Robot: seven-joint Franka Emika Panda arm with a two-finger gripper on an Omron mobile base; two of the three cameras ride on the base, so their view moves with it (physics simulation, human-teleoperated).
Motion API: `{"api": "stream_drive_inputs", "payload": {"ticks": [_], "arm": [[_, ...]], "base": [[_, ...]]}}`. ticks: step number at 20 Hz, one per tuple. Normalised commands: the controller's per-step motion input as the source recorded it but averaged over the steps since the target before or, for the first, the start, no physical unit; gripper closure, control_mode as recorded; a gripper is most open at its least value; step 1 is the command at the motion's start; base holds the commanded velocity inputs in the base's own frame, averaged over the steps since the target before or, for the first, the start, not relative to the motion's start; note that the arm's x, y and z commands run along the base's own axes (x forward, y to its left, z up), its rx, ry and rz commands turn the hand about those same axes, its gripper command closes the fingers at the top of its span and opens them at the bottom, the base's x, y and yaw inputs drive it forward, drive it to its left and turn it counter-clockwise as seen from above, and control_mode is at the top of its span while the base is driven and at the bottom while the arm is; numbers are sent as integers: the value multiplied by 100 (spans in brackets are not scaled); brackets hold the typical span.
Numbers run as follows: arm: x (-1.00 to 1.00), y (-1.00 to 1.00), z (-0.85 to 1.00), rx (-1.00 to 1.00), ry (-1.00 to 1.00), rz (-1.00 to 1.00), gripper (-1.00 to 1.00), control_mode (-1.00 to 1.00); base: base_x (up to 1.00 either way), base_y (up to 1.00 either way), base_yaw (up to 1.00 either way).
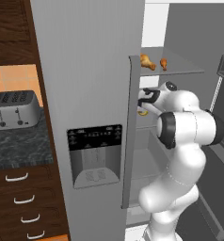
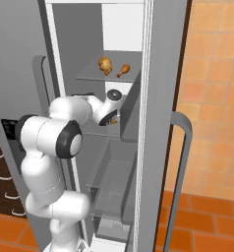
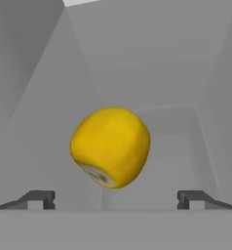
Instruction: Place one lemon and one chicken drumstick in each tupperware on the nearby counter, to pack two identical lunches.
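I had the jaws spread wide, tips at both lower corners of the hand view, with a lemon (image 3: 110, 146) centred between and beyond them, not touched. Grey fridge walls closed in on both sides, more grey fridge interior straight ahead. From the base views the wrist hid the jaws; only a yellow sliver of lemon showed. Lemon bright yellow, rounded, pale stub end facing down. Two drumsticks (image 2: 105, 64) (image 2: 123, 70) lay on the shelf (image 2: 89, 76) above.
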Motion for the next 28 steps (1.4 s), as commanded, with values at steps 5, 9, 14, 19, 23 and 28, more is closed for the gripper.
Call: {"api": "stream_drive_inputs", "payload": {"ticks": [5,9,14,19,23,28], "arm": [[35,12,-16,1,1,-1,-100,-100],[42,6,-15,0,0,-1,-100,-100],[10,0,-11,0,0,0,100,-100],[-2,0,0,0,0,0,100,-100],[-79,-2,6,0,-12,0,100,-100],[-100,-23,74,6,-19,-6,100,-100]], "base": [[0,0,0],[0,0,0],[0,0,0],[0,0,0],[0,0,0],[0,0,0]]}}
